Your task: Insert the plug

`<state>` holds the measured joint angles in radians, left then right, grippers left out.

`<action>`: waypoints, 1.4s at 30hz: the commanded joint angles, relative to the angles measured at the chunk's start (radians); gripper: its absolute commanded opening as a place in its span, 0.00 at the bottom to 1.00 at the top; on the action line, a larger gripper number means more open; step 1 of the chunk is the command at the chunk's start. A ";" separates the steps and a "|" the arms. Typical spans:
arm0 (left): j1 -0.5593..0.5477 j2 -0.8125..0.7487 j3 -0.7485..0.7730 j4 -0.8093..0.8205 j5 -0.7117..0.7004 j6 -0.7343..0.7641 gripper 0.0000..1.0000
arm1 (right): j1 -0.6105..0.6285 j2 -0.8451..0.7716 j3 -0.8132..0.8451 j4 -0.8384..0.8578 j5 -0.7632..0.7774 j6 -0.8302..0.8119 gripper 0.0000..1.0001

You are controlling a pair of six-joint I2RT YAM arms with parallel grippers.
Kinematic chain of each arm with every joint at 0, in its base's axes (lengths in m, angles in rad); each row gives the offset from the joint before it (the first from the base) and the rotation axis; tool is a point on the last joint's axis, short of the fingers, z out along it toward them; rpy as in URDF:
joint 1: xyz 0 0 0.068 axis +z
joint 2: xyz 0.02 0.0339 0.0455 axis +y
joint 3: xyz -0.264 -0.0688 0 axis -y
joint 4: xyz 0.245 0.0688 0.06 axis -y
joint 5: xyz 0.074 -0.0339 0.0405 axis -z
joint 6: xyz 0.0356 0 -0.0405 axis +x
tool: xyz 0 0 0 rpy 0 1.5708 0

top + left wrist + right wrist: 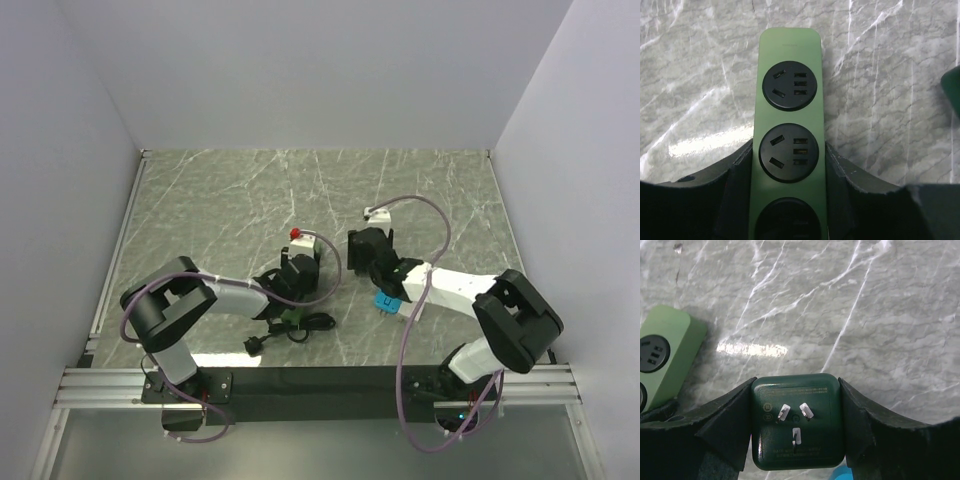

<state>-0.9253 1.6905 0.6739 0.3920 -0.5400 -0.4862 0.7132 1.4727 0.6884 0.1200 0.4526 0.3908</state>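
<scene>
each gripper holds one part near the middle of the marble table [230,200]
left gripper [788,162] clamps the sides of the green power strip [790,45], sockets facing up; right gripper [796,407] squeezes the dark green plug [805,450], three prongs showing, near the strip but apart from it.

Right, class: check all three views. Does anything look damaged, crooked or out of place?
Nothing stands out. The power strip sits straight between the left fingers, its sockets unbroken; the plug sits square in the right fingers, its three prongs unbent.
</scene>
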 commanded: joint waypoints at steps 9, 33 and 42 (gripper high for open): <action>0.008 -0.182 -0.091 0.283 0.026 0.147 0.99 | -0.159 -0.169 0.028 0.098 -0.344 -0.020 0.30; -0.069 -0.465 -0.293 0.613 0.370 0.373 1.00 | -0.199 -0.161 0.102 0.311 -1.074 0.253 0.25; -0.069 -0.393 -0.244 0.648 0.382 0.393 0.99 | -0.190 -0.161 0.083 0.320 -1.120 0.257 0.25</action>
<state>-0.9882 1.2793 0.3912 0.9585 -0.1726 -0.1154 0.5171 1.3228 0.7471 0.3653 -0.6212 0.6353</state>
